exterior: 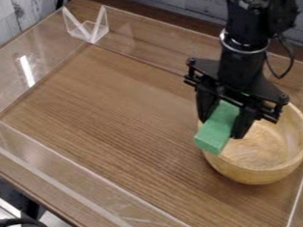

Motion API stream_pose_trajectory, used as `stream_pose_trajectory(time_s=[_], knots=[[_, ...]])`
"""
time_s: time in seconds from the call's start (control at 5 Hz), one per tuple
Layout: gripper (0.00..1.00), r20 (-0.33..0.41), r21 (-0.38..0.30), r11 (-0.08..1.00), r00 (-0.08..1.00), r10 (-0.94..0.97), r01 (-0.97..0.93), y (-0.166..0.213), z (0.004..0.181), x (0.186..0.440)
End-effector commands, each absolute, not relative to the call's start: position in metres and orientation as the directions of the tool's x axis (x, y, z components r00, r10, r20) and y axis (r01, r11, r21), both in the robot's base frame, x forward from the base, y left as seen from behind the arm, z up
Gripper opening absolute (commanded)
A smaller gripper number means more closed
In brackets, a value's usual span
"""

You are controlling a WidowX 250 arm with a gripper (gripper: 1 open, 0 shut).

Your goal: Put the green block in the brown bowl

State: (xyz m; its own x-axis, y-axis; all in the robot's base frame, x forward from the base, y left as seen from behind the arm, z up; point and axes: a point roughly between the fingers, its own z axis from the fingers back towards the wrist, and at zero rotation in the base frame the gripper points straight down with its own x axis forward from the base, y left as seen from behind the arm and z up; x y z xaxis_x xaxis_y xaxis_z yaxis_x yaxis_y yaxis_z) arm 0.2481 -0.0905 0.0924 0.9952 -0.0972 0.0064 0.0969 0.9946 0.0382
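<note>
Wooden table (102, 104); brown bowl (276, 156) atop

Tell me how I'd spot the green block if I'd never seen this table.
Start at the wooden table and find the round tan bowl near its right edge. Just above the bowl's left rim, the black hand is shut on the green block. It is the only bright green thing there, a small flat-sided bar.

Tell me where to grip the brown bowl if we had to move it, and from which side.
Pinch the thick rim of the brown bowl from straight above, one finger inside and one outside. It's too wide to span. Probably use the near-right rim: the gripper, shut on the green block, crowds the left edge.
</note>
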Motion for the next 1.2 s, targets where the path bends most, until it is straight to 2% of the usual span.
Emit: stream_pose_trajectory(time_s=[0.0, 1.0], knots=[[0.00, 0.057, 0.028, 0.994, 0.993, -0.107, 0.105, -0.0925, 0.1017, 0.2523], [0.00, 0.079, 0.012, 0.997, 0.994, -0.081, 0.080, -0.0920, 0.1038, 0.2528]])
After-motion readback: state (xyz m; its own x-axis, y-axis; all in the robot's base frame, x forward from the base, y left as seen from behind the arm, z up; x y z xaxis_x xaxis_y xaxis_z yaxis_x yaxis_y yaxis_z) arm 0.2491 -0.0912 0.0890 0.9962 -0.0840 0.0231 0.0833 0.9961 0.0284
